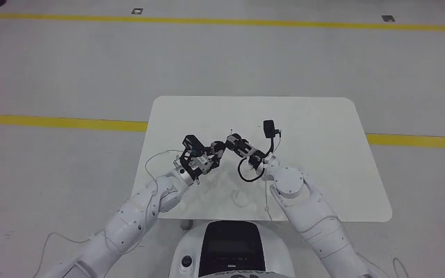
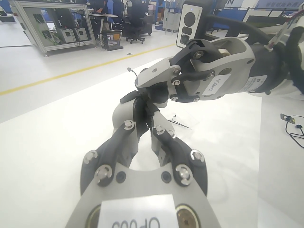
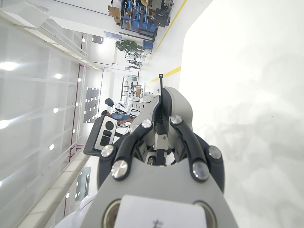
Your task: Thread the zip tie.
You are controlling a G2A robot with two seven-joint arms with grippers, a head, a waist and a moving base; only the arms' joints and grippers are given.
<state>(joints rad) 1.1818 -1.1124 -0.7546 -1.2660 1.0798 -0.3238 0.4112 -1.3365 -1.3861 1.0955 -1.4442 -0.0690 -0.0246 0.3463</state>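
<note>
Left gripper (image 2: 142,103), grey metal with a white printed label (image 2: 137,211), has its fingers pressed together around frayed black padding (image 2: 139,117). Tip to tip beyond it, the right gripper (image 3: 163,96) is clamped on a thin black zip tie (image 3: 161,84), its square head sticking out, above the smooth white table (image 1: 327,139).

thin black plastic zip tie (image 3: 161,84): matt; flat white worktop (image 1: 327,132): smooth, matt; right end effector (image 3: 164,97): satin grey shells, shiny metal screws.
</note>
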